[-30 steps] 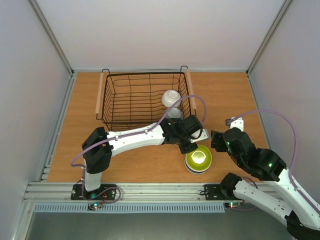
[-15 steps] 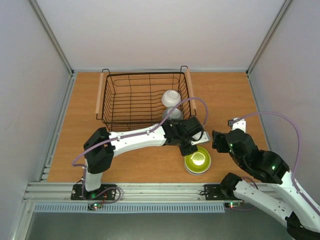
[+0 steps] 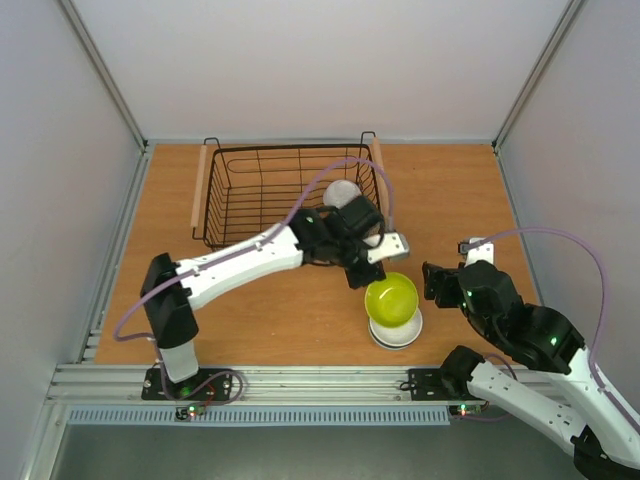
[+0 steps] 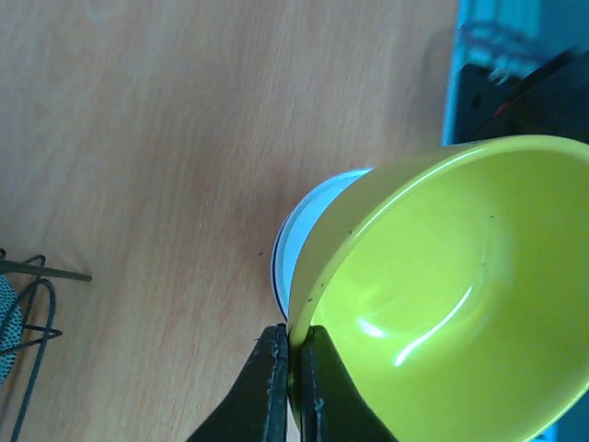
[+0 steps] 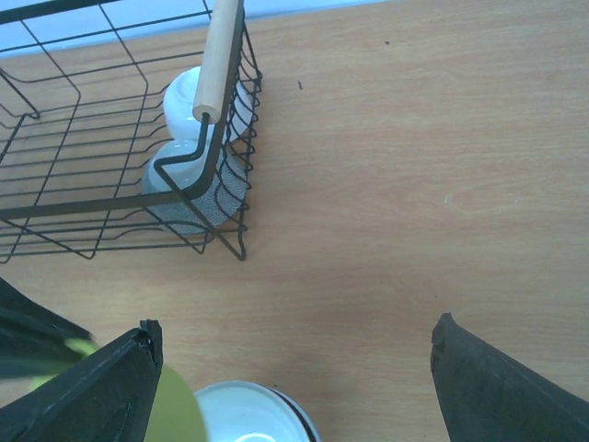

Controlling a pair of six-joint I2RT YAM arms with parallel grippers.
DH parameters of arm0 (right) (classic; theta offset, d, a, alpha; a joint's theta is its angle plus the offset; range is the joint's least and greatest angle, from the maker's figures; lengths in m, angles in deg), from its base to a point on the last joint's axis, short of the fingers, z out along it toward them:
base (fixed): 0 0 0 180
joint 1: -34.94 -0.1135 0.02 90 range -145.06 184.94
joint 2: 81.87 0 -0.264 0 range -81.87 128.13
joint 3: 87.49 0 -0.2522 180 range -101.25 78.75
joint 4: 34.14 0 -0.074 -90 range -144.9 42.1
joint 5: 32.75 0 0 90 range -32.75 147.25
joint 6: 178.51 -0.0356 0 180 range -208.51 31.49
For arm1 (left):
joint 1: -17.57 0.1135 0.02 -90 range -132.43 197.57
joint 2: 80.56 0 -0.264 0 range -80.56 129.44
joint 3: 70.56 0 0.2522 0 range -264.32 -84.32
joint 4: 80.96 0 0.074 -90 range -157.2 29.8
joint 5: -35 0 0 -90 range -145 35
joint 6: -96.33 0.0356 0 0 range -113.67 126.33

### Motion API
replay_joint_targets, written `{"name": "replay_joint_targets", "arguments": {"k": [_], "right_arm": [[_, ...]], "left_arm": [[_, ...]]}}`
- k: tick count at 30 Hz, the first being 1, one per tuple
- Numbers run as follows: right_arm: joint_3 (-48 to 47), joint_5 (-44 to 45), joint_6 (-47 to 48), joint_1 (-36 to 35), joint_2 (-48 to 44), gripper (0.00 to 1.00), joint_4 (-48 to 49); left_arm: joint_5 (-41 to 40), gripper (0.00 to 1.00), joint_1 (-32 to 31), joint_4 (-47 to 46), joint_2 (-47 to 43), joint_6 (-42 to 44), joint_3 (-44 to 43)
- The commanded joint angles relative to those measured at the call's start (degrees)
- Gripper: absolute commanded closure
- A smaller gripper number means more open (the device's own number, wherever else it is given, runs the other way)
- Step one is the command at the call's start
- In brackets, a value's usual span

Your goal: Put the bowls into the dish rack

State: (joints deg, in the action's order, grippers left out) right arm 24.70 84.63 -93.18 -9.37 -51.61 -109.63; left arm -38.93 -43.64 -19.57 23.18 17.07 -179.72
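Wood, smooth and orange-brown, is making up the table (image 3: 270,320) under everything. The dish rack (image 3: 283,148) is sitting at about 11 o'clock on it in the top view. It is a rectangular basket of thin black wire with two pale, round wooden bar handles (image 3: 199,190) along its short sides.

Inside the rack, against its 3 o'clock wall, a glossy white bowl (image 5: 180,92) is lying on its side. A grey speckled bowl (image 5: 207,198) is resting just beside it, toward the near corner.

The yellow-green bowl (image 4: 460,295) is round, shiny and smooth, and light is glinting off its inner wall. It is hanging tilted at roughly 5 o'clock from the rack, above a pale bowl (image 3: 397,332) with a thin dark line at its rim, which is sitting upright on the table. I cannot tell whether the two are touching.

My left gripper (image 4: 291,343) is pinching the yellow-green bowl's rim, with one black finger inside and one outside, closed down to the thickness of the wall.

My right gripper (image 5: 294,350) is hovering at 3 o'clock of that bowl with its fingers spread wide, holding and touching nothing.
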Motion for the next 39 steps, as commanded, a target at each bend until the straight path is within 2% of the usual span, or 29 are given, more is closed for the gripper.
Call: {"name": "replay_joint_targets", "arguments": {"k": [1, 5, 9, 13, 18, 26, 36, 39], "right_arm": [[-0.85, -1.92, 1.11, 0.19, -0.94, 0.17, 1.66], [-0.53, -9.12, 2.55, 0.19, -2.24, 0.11, 6.22], [1.05, -17.67, 2.49, 0.18, -5.87, 0.05, 14.15], [2.59, -24.90, 0.44, 0.14, -8.84, 0.02, 19.99], [4.12, -34.45, -3.05, 0.15, -7.15, 0.01, 25.14], [8.06, -40.29, -6.76, 0.20, -2.38, 0.01, 32.81], [10.32, -46.46, -9.04, 0.19, 0.98, 0.01, 40.80], [10.39, -48.08, -9.42, 0.18, 2.02, 0.04, 42.38]], "left_arm": [[14.67, 1.00, 5.06, 2.47, -6.17, 0.73, -3.47], [24.25, 1.00, 8.96, 3.58, -9.10, 1.54, -2.71], [25.94, 1.00, 10.56, 2.71, -11.44, 3.31, 0.10], [28.48, 0.99, 13.21, 1.84, -13.06, 4.08, 1.70], [28.62, 1.00, 16.11, 0.64, -15.24, 4.41, 3.13], [27.56, 0.99, 19.27, -0.43, -18.83, 4.42, 4.22], [27.44, 1.00, 19.59, -0.84, -19.34, 4.42, 4.76], [27.34, 1.00, 19.68, -0.98, -19.39, 4.46, 5.09]]}}
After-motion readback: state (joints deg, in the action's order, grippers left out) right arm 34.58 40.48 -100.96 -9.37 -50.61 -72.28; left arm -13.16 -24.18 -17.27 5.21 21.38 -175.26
